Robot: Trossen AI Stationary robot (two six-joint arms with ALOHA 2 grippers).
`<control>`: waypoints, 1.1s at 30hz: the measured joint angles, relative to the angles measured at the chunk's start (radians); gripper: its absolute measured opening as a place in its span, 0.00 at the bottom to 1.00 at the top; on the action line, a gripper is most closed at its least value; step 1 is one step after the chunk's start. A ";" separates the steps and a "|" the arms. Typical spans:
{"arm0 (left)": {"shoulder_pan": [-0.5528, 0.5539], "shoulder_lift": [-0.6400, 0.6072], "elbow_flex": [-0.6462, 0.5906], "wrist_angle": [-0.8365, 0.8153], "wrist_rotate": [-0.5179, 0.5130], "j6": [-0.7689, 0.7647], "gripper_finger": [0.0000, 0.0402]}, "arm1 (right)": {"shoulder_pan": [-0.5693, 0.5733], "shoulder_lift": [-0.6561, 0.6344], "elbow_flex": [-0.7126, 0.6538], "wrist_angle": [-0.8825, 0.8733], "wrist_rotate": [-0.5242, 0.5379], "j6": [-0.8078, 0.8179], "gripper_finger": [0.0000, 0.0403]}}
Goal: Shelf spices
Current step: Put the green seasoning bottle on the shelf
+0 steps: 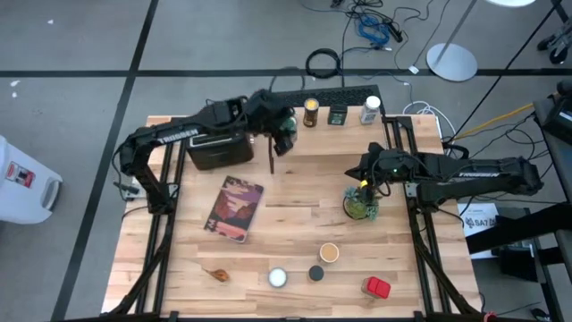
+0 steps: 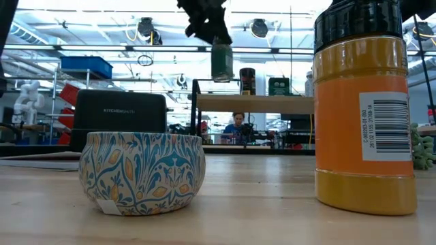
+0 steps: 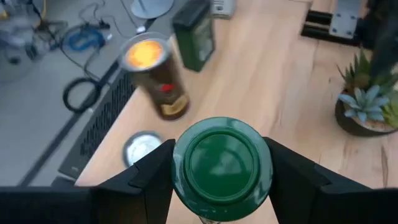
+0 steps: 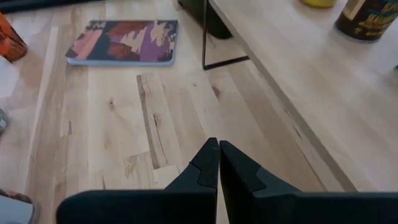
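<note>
My left gripper (image 1: 284, 134) is shut on a spice jar with a green cap (image 3: 222, 167) and carries it in the air over the left end of the shelf (image 2: 255, 103). On the shelf's wooden top stand a yellow-topped jar (image 1: 310, 112), a green tin (image 1: 338, 114) and a white-topped jar (image 1: 371, 110). More spices sit near the table's front edge: a tan-topped one (image 1: 330, 253), a white one (image 1: 278, 278), a black one (image 1: 315, 273) and a red one (image 1: 378, 287). My right gripper (image 4: 217, 155) hangs shut and empty over the table's right middle. My left gripper pinches the jar between its two fingers (image 3: 152, 177) at the green cap's sides (image 3: 181, 168). The fingers slant down from the table's left. The jar (image 2: 221, 62) hangs roughly upright below them, lifted clear of the shelf and the table.
A black toaster (image 1: 213, 148) stands left of the shelf. A reddish book (image 1: 234, 207) lies at mid-table, and a potted plant (image 1: 360, 201) stands just below my right gripper. Close to the low camera are a patterned tin (image 2: 143, 171) and an orange jar with a black cap (image 2: 364, 102).
</note>
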 joint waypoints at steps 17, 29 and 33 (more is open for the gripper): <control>0.096 0.052 0.000 -0.015 0.095 -0.028 0.53 | 0.000 0.067 0.000 0.080 -0.005 -0.016 0.00; 0.097 0.079 0.000 -0.032 0.093 -0.026 0.55 | 0.040 0.066 0.000 0.075 0.001 -0.010 0.00; 0.097 0.079 0.000 -0.032 0.091 -0.020 0.55 | 0.040 0.066 0.000 0.074 0.003 -0.006 0.00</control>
